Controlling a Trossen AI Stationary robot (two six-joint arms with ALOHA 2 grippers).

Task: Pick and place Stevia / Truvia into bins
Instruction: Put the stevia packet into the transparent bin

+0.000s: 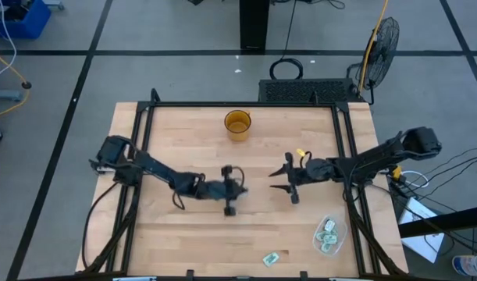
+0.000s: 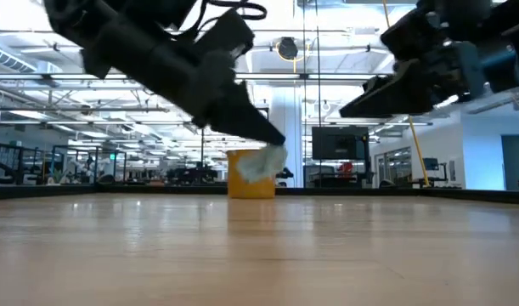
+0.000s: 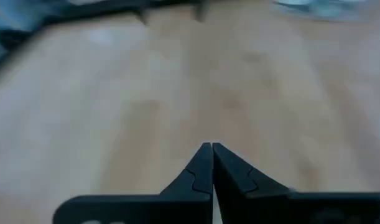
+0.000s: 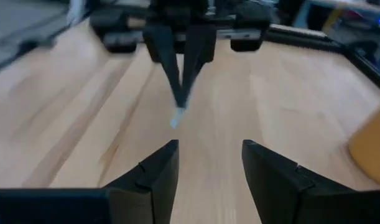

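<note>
Above mid-table, the left gripper [image 4: 180, 109] pinches one pale sachet [image 4: 175, 119] while the right gripper [image 1: 281, 177] hangs spread nearby; one more sachet [image 1: 271, 258] lies near the clear tub [image 1: 341, 239] of several, the amber cup [image 1: 238, 125] apart.

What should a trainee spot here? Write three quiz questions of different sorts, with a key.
1. True or false: the right gripper is shut.
2. Which gripper holds a sachet? A. the left gripper. B. the right gripper. C. neither.
3. Fill in: the loose sachet on the table lies near the clear ____.
Key: 1 false, its fingers stand apart. 2 A. 3 tub.
</note>
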